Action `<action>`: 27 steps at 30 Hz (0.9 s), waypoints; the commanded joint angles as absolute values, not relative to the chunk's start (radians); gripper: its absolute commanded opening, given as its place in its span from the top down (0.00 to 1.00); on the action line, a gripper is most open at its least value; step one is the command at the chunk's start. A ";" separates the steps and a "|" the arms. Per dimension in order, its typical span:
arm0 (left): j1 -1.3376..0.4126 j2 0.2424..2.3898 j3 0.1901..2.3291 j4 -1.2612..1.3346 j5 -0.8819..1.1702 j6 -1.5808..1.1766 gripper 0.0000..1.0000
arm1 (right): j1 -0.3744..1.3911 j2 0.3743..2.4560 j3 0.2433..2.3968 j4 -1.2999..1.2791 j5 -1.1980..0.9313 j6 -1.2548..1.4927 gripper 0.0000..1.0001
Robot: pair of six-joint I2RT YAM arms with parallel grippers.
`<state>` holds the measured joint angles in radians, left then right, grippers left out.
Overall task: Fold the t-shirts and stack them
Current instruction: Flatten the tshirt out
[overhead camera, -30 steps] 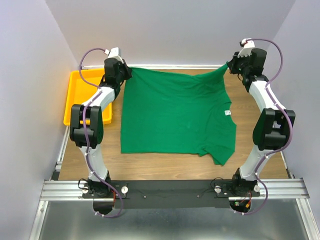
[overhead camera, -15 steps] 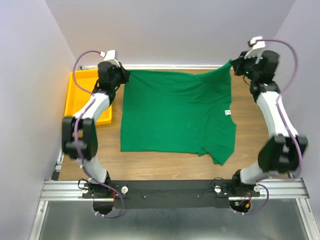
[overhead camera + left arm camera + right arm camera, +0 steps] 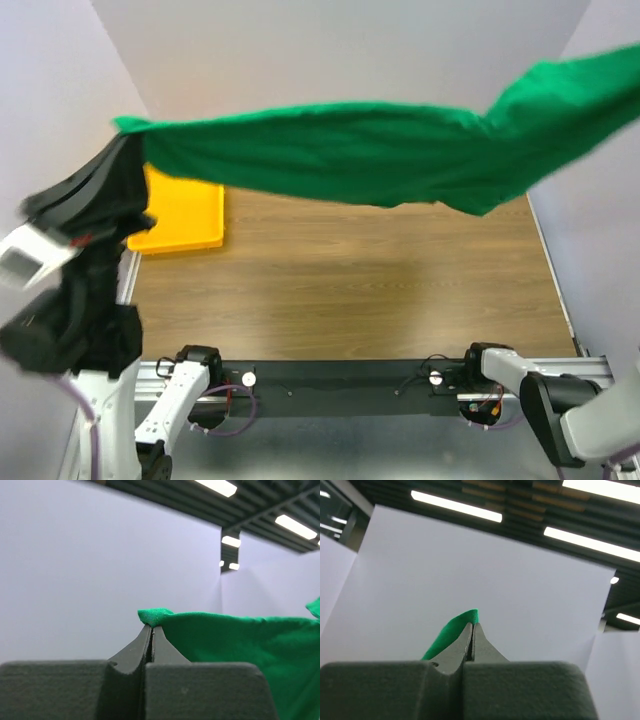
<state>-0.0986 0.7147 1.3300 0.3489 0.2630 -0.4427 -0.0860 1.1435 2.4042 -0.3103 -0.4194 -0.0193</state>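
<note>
The green t-shirt (image 3: 360, 150) hangs in the air, stretched across the top external view high above the table, blurred. My left gripper (image 3: 125, 135) is shut on its left corner, as the left wrist view (image 3: 152, 625) shows, with a bunched green edge (image 3: 155, 615) at the tips. My right gripper (image 3: 472, 623) is shut on another green corner (image 3: 451, 630); in the top external view it is out of frame at the upper right. Both wrist cameras point up at the wall and ceiling.
A yellow tray (image 3: 185, 215) sits at the table's left side, partly behind the shirt and my left arm (image 3: 75, 290). The wooden table (image 3: 350, 290) lies below the shirt. Grey walls close in on three sides.
Both arms have swung up and toward the camera, lifting the shirt off the table into the air. It lay flat half a second ago. Both grippers kept their hold.
</note>
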 commanded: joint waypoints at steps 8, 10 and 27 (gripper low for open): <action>-0.098 0.758 1.285 0.284 0.173 -0.436 1.00 | -0.089 1.160 2.329 -0.439 -0.310 -0.057 0.99; -0.100 0.782 1.211 0.319 0.176 -0.449 1.00 | -0.089 1.160 2.258 -0.437 -0.310 -0.067 0.99; -0.115 1.751 1.160 0.399 0.262 -0.439 1.00 | -0.089 1.457 1.074 0.277 -0.347 -0.141 0.99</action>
<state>-0.1047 1.5665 0.9981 0.4194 0.2253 -0.4599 -0.0860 1.3617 1.0893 0.0113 -0.3561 -0.1246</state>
